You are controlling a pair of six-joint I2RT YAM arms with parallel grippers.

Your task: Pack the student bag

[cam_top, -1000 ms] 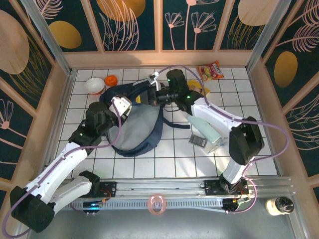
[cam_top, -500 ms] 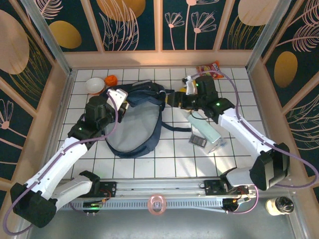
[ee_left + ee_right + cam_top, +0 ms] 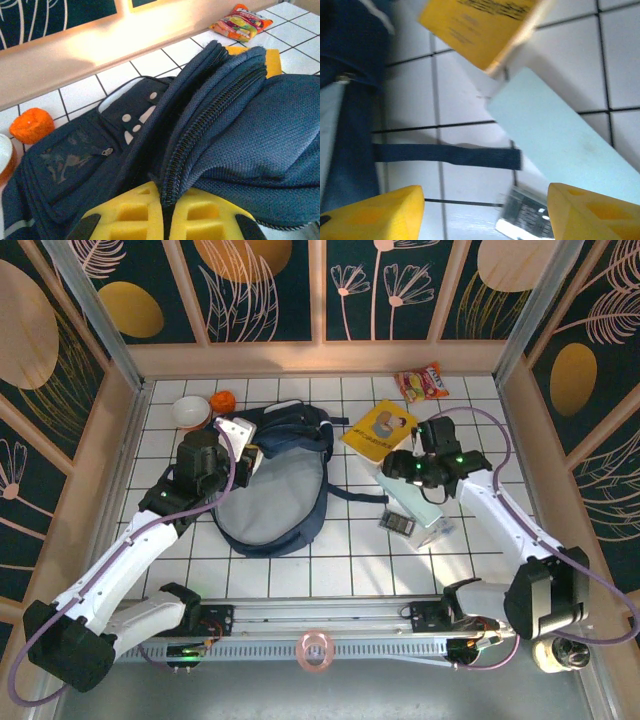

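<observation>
So the right gripper (image 3: pixel 402 468) is swung off the student bag (image 3: pixel 275 490), spread wide over the blue box (image 3: pixel 415 502) at 3 o'clock. Bag at 9 o'clock is still pinched by the left gripper (image 3: pixel 162 212); box probably gets grabbed next.

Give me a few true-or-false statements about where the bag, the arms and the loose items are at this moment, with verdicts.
1. The left gripper has its jaws shut on the zip edge of the student bag. True.
2. The right gripper holds the yellow book. False: its jaws are open and empty, and the book lies on the tiles beside the bag.
3. The snack packet is inside the bag. False: it lies on the tiles near the far wall.
4. A white bowl stands on the tiles beside the bag. True.
</observation>
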